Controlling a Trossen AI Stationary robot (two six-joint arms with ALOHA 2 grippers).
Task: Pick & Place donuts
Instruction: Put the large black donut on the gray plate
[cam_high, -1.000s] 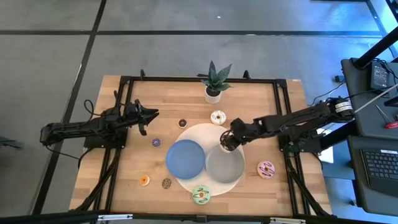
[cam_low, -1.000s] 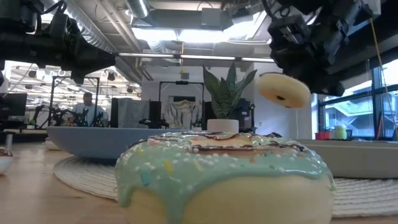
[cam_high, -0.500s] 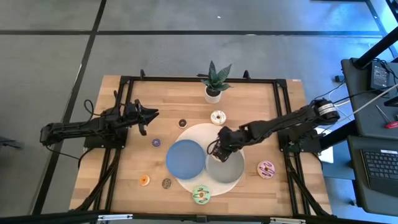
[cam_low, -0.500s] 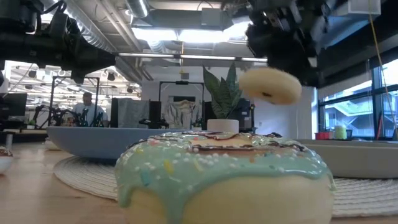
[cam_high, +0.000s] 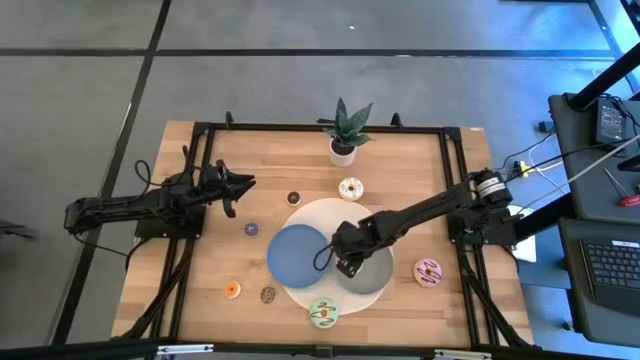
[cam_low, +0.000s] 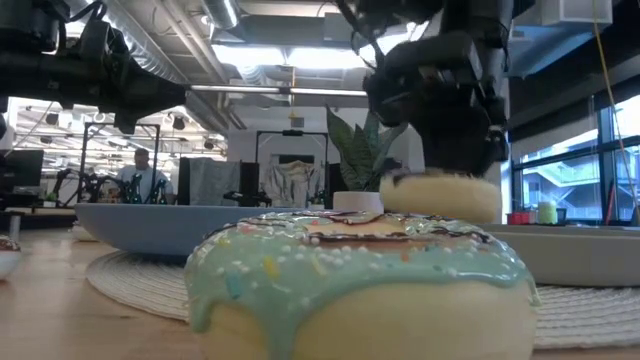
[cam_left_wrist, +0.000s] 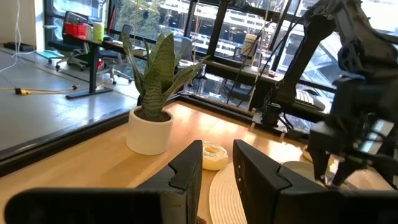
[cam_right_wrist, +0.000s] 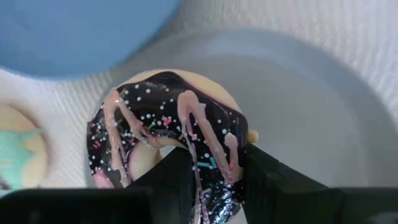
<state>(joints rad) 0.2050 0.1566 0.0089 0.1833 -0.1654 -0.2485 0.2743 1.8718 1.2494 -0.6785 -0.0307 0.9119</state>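
Glossy chocolate donut (cam_right_wrist: 166, 134), round grey plate (cam_right_wrist: 311, 99)

Wooden table (cam_high: 400, 170) — round mat (cam_high: 318, 208), donuts (cam_high: 323, 313) (scattered), potted plant (cam_high: 344, 130).

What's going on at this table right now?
The right gripper holds the chocolate donut low over the grey plate, next to the blue plate. The left gripper waits, parked at the table's left side. The white donut, pink donut and green donut lie on the table.
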